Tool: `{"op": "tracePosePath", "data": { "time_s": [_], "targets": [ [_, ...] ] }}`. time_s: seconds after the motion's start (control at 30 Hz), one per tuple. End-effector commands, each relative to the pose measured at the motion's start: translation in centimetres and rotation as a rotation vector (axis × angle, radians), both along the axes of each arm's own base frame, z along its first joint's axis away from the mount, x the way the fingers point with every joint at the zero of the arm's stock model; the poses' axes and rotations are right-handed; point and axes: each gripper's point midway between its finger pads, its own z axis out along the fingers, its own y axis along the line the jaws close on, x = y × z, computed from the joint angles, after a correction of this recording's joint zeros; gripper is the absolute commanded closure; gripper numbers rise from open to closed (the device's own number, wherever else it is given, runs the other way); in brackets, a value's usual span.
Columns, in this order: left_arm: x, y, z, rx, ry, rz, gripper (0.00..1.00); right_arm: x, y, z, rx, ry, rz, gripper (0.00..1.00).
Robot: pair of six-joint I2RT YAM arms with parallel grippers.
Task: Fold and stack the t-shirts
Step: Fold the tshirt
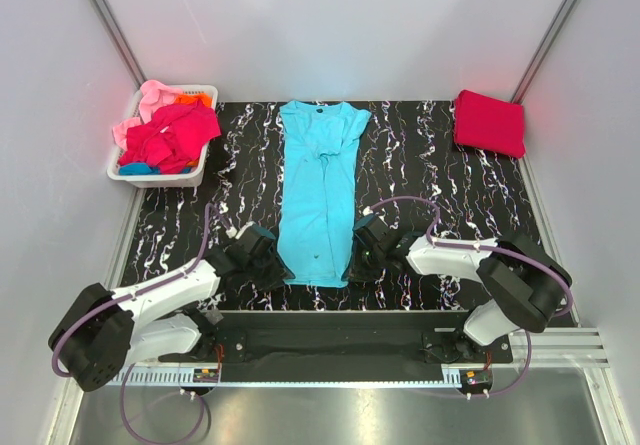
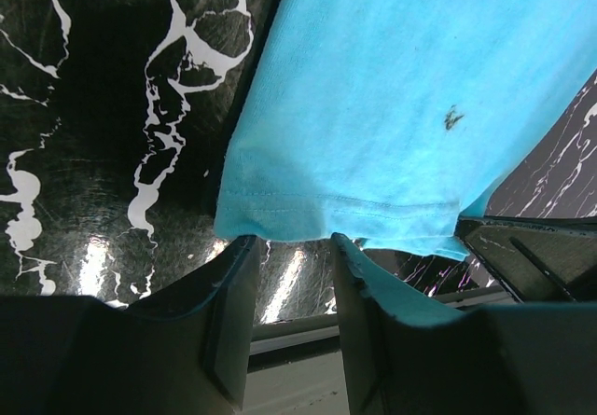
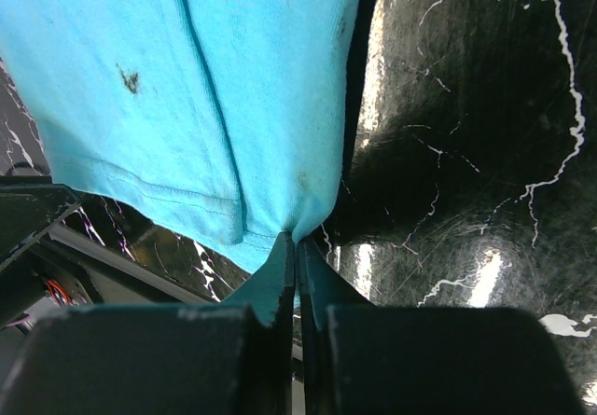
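A soft turquoise cotton t-shirt [image 1: 318, 190] lies flat in the middle of the black white-veined marble-pattern table [image 1: 430, 165], folded lengthwise into a long narrow strip. Its collar is at the far end and its hem at the near end, between the two arms. The right gripper [image 3: 297, 242] is at the near right corner of the hem with its fingers pressed together, the cloth pinched between the tips. The left gripper [image 2: 294, 240] sits low at the near left corner with its fingers apart. The stitched hem edge lies just at the fingertips, and nothing is clamped. A small dark speck [image 2: 452, 117] marks the fabric a little above the hem. At the far right of the table a crimson red t-shirt [image 1: 490, 123] rests as a neat folded square, well apart from the turquoise one. At the far left stands a white slotted plastic basket [image 1: 160, 179] heaped with loose shirts — a magenta-red shirt [image 1: 175, 135] on top, a pink shirt [image 1: 150, 97] spilling over the far rim, an orange shirt [image 1: 195, 98] at the far corner and a blue shirt [image 1: 138, 169] showing at the near edge.
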Motion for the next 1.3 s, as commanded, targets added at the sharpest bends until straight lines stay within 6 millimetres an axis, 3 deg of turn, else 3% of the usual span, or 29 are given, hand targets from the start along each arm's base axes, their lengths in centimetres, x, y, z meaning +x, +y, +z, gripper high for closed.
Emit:
{"op": "tracePosePath", "data": {
  "time_s": [0.0,0.3,0.63,0.73,0.87,1.27],
  "targets": [
    [1.9,-0.7,1.7,-0.016,-0.07,0.03,0.6,-2.5,-3.6,-3.7,-0.182,0.082,0.01,1.0],
    [2.0,1.0,1.6,0.04,-0.093,0.082,0.73,-2.5,-3.6,-3.9,-0.189,0.083,0.011,1.0],
    [2.0,1.4,0.9,0.074,-0.082,0.091,0.74,-2.6,-3.8,-4.1,-0.196,0.089,0.011,1.0],
    [1.9,1.7,0.6,0.084,-0.079,0.095,0.8,-2.6,-3.8,-4.2,-0.198,0.091,0.011,1.0],
    [1.9,1.8,0.3,0.097,-0.07,0.096,0.99,-2.5,-3.8,-4.3,-0.199,0.092,0.01,1.0],
    [1.1,3.5,0.1,0.125,-0.067,0.156,1.0,-2.5,-4.1,-4.2,-0.21,0.087,-0.015,1.0]
  ]
}}
